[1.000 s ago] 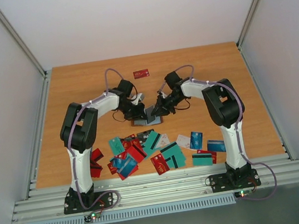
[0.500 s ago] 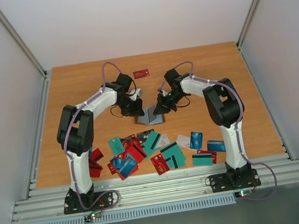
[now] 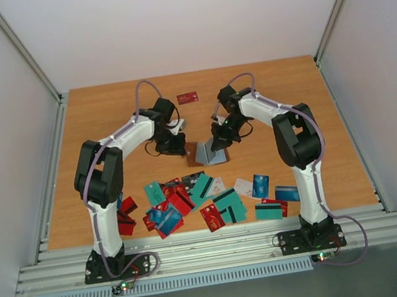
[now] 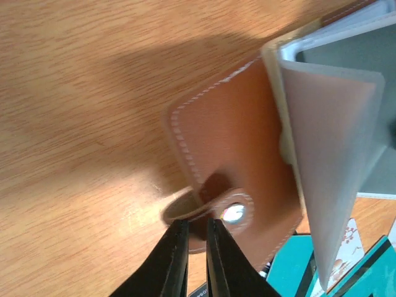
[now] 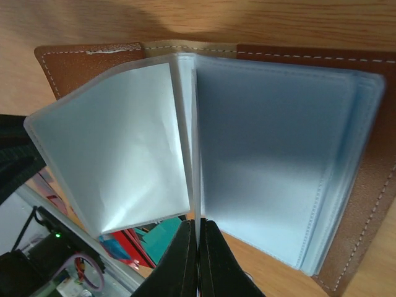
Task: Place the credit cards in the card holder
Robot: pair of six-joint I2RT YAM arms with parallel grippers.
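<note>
Card holder [image 3: 211, 156] lies spread open near the middle of the table [image 3: 105, 125], brown cover down and its clear sleeves [image 5: 124, 142] fanned upward, with its opened length running left to right between the two arms. The right gripper [image 5: 197, 230] sits at its right side with the jaws closed together, and one sleeve leaf runs edge-on straight into the tips, so it looks pinched there and lifted to part the pages. The left gripper [image 4: 197, 228] is at the left cover, its jaws only a narrow slit apart and the snap tab [image 4: 192, 207] right at the tips; whether they grip that tab or merely stand at it I cannot tell. The credit cards [image 3: 206, 196] lie scattered in a loose band on the near side of the card holder, between it and the arm bases, the closest ones just beside its near edge, while a lone red card [image 3: 188, 98] lies well apart on the far side. With the right arm holding a sleeve open, the left arm looks the likelier one to fetch a card: it would have to draw back toward its own base, since the pile lies behind its fingers and not ahead of them
</note>
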